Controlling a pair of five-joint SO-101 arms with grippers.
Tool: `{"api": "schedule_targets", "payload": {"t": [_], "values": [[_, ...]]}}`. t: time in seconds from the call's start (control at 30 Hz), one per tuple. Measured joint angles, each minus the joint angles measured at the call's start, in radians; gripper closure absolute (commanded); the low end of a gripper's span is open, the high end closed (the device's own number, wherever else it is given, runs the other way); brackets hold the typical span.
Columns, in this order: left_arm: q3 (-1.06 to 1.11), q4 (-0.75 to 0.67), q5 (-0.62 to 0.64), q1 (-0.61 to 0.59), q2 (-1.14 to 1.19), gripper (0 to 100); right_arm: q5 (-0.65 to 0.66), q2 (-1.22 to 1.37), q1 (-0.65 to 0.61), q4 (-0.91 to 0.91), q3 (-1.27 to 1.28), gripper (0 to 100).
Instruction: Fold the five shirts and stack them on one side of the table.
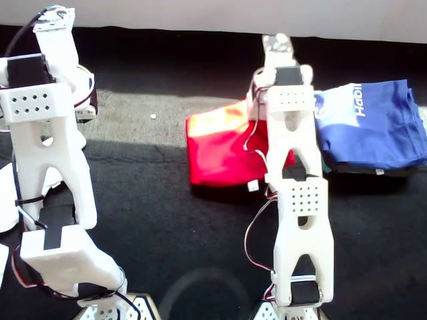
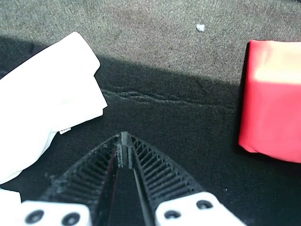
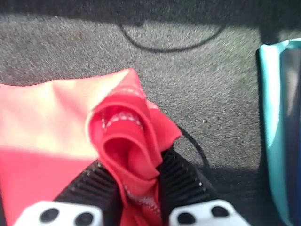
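My right claw (image 3: pixel 134 165) pinches red shirt (image 3: pixel 47 122); left claw (image 2: pixel 124 139) closed, empty, near white shirt (image 2: pixel 47 89); blue shirt (image 1: pixel 373 123) bears white lettering.

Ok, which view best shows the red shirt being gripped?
The right wrist view: a bunched corner of the red shirt is clamped in the right end effector. The high view shows its folded spread, the arm covering the grip; the left wrist view, one edge.

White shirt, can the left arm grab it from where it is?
Probably yes. The left gripper is shut and empty, and the white shirt lies close beside it on the table, with nothing between them.
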Motion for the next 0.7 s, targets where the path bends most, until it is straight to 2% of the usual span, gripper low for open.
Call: {"api": "schedule_targets", "payload": {"t": [0.27,0.5,0.7], "values": [[0.0,0.002,0.0,-0.015,0.0,99,0.087,-0.149,0.11,0.021,-0.072,99.2],[0.0,0.002,0.0,-0.074,0.0,99,0.1,-0.413,0.192,0.021,0.118,99.2],[0.0,-0.005,0.0,-0.08,0.0,99,0.173,-0.543,0.25,0.021,0.189,99.2]]}}
